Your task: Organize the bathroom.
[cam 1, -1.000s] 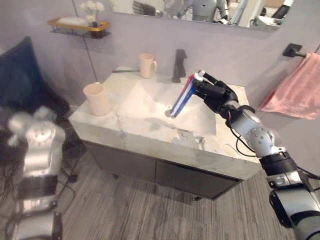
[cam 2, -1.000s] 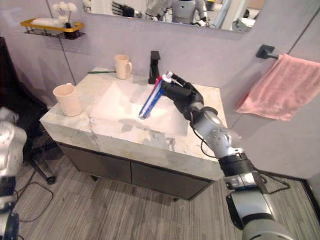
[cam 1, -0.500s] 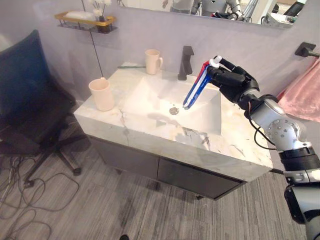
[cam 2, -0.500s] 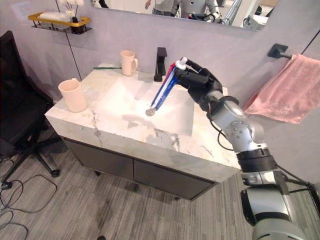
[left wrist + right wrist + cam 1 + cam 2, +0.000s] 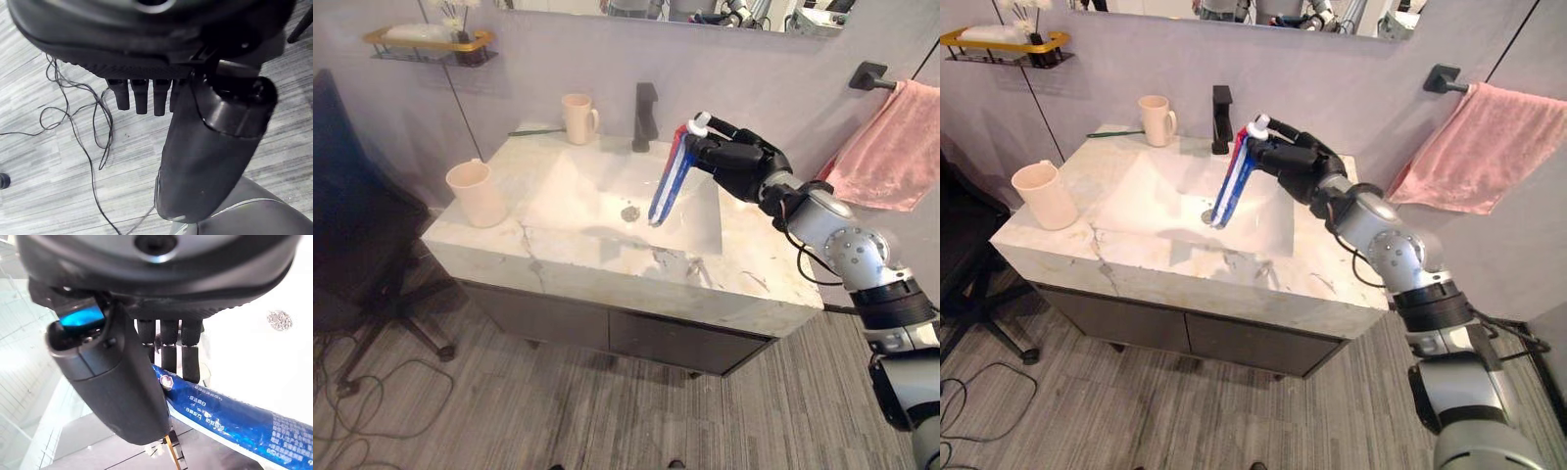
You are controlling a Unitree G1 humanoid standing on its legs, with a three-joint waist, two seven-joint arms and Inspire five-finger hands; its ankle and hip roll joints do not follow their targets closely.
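Note:
A blue, red and white toothpaste tube (image 5: 668,184) hangs cap-up over the white sink basin (image 5: 578,186), its lower end just right of the drain (image 5: 629,211). My right hand (image 5: 739,166) is shut on the tube's upper part, its fingers and thumb (image 5: 127,382) curled round it (image 5: 230,418). A cream cup (image 5: 476,193) stands at the counter's front left corner. A second mug (image 5: 578,117) stands at the back beside a green toothbrush (image 5: 533,131) lying flat. My left hand (image 5: 205,147) hangs over the floor, fingers relaxed and holding nothing.
A black faucet (image 5: 645,116) stands behind the basin. A pink towel (image 5: 891,147) hangs on a wall bar at the right. A gold shelf (image 5: 431,41) is on the wall at upper left. A dark chair (image 5: 352,245) stands left of the vanity.
The camera has shifted. My left arm has dropped out of the eye views. My right hand still holds the tube over the basin, now slightly right of the drain.

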